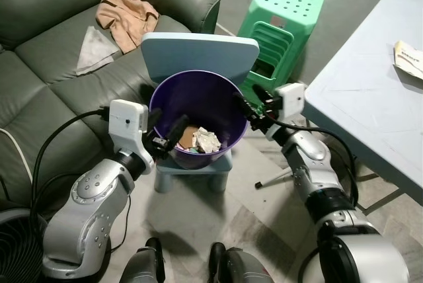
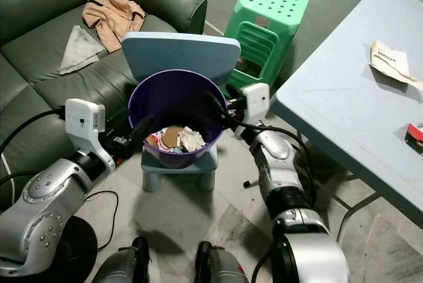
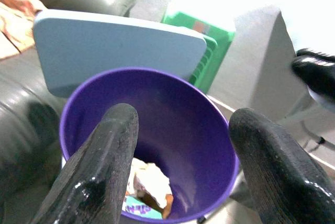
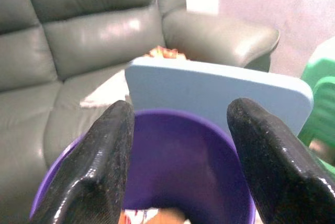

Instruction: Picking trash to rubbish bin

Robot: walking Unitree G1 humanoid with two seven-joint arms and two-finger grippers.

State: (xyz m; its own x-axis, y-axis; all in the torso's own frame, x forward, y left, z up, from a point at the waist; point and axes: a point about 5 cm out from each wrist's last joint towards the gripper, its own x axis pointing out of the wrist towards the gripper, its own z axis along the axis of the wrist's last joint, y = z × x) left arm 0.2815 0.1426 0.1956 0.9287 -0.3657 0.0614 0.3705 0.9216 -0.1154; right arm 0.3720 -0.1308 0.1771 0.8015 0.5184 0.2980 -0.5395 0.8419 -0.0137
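A purple rubbish bin [image 1: 198, 98] stands on a small light-blue child's chair [image 1: 198, 48] in front of me. Crumpled paper and scraps of trash [image 1: 201, 141] lie at its bottom. My left gripper [image 1: 165, 134] is open at the bin's near-left rim, with nothing between its fingers [image 3: 99, 166]. My right gripper [image 1: 248, 108] is open at the bin's right rim, its fingers [image 4: 104, 166] also empty. Both wrist views look into the bin [image 3: 172, 130] over its rim.
A grey-green sofa [image 1: 59, 65] with a peach cloth [image 1: 125, 15] and a grey cloth [image 1: 92, 48] lies to the left. A green plastic stool [image 1: 281, 22] stands behind the bin. A pale table [image 1: 370, 98] with a paper packet [image 1: 410, 58] fills the right.
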